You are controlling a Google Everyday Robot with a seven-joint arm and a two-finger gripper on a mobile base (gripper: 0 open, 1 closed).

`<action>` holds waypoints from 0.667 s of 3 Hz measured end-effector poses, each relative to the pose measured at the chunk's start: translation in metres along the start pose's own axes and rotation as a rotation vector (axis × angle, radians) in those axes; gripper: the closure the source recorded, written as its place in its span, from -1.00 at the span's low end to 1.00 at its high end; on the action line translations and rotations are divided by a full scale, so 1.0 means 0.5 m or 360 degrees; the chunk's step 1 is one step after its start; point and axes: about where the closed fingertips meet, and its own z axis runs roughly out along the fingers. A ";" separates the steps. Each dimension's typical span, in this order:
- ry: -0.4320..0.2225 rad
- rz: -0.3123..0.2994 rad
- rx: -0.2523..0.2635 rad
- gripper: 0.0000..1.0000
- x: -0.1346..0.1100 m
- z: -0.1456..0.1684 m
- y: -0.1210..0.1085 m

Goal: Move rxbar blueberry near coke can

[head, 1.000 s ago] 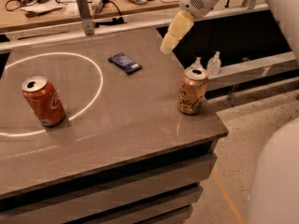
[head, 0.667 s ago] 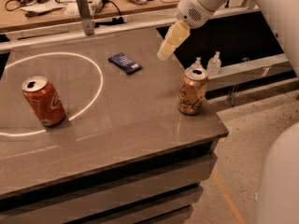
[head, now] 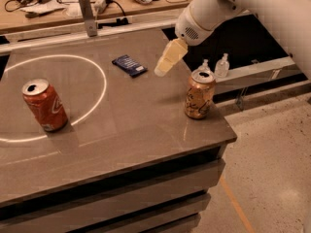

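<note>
The rxbar blueberry point(head: 129, 65) is a flat dark blue wrapper lying on the grey table point(head: 121, 130) at the back middle. The coke can point(head: 44, 105) is red-orange with a silver top and stands upright at the left, inside a ring of white light. My gripper point(head: 163, 69) has pale yellow fingers pointing down-left. It hangs above the table just right of the rxbar, apart from it and holding nothing.
A peach can with dark script point(head: 199, 94) stands near the table's right edge, right below my arm. Two small clear bottles point(head: 221, 65) sit on a ledge behind it. A cluttered workbench point(head: 73, 4) runs along the back. A metal post point(head: 86, 14) stands at the table's far edge.
My gripper has come down and to the left, closer to the rxbar. The cans and the rxbar have not moved.
</note>
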 end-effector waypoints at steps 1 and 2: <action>0.0026 0.0075 -0.0010 -1.00 0.013 0.027 0.012; -0.0019 0.0126 0.0012 -1.00 0.011 0.028 0.016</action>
